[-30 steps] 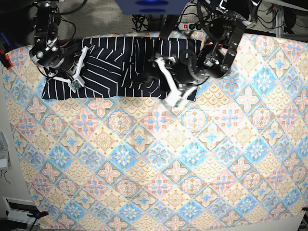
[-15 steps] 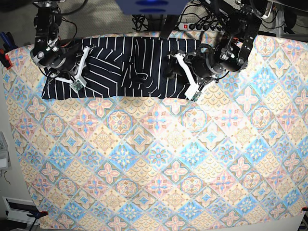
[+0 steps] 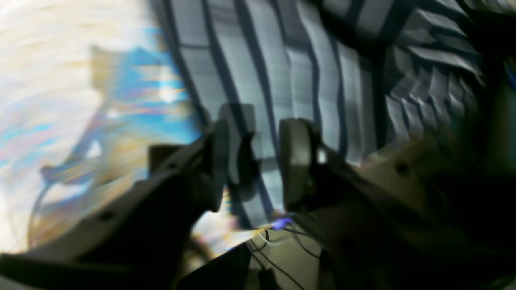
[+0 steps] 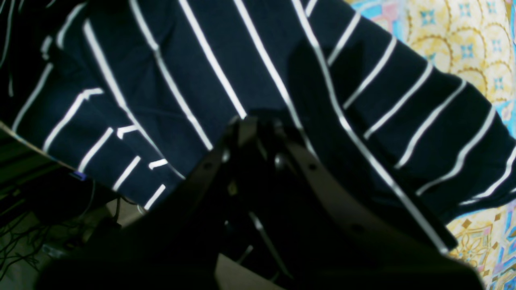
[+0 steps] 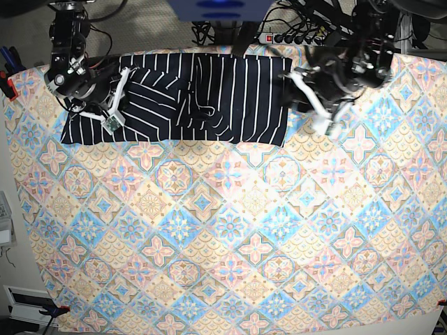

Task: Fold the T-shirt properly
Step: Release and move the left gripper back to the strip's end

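Base view shows the T-shirt (image 5: 188,98) at the table's far edge, folded into a bumpy strip, not neat yet. Left claw (image 5: 312,105) sits beside it, half spread, holding nothing. Right claw (image 5: 117,94) is pressed together on the cloth.

No lettering, label, brand mark or number can be read anywhere in these three views. The T-shirt (image 5: 178,98) shows only thin white stripes on dark cloth, and the tablecloth (image 5: 230,230) carries a repeated diamond-tile pattern without words. The left wrist view is blurred, so nothing printed could be made out there.
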{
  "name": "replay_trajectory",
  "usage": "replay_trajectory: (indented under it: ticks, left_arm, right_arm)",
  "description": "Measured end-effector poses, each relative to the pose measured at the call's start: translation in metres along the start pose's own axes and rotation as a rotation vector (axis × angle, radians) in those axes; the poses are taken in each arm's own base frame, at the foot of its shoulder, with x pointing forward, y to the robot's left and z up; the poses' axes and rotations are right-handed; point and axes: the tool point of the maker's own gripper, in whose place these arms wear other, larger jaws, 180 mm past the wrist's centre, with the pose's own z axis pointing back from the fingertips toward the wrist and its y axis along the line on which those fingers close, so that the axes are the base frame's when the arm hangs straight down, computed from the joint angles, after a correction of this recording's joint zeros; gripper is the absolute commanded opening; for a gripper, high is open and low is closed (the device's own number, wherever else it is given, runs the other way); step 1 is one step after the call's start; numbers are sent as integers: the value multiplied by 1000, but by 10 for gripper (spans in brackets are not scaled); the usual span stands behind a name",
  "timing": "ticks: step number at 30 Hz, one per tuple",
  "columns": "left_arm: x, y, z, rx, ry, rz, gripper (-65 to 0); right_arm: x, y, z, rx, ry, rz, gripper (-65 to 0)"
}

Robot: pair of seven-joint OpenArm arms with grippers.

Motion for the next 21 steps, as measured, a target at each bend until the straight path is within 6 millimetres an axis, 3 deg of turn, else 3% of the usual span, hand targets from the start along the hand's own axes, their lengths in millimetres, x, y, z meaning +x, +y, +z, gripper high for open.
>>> replay_trajectory:
  ticks: [2,5,14,18,21]
  left_arm:
    - [3,19,10,36,-21,55,-281]
    - [3,28,10,6,-40,159,-224]
    - [-8,50,-14,-55,-9,380,-241]
    - [-5,40,-19,-87,-4,370,-241]
    - [-9,26,-37,-137,39,367,-241]
  right_arm:
    - [0,0,0,0,1,0,-610]
    - [0,0,0,1,0,-1,-610]
    - [0,0,0,0,0,0,-610]
    - [0,0,0,1,0,-1,-610]
    - [0,0,0,1,-1,0,-610]
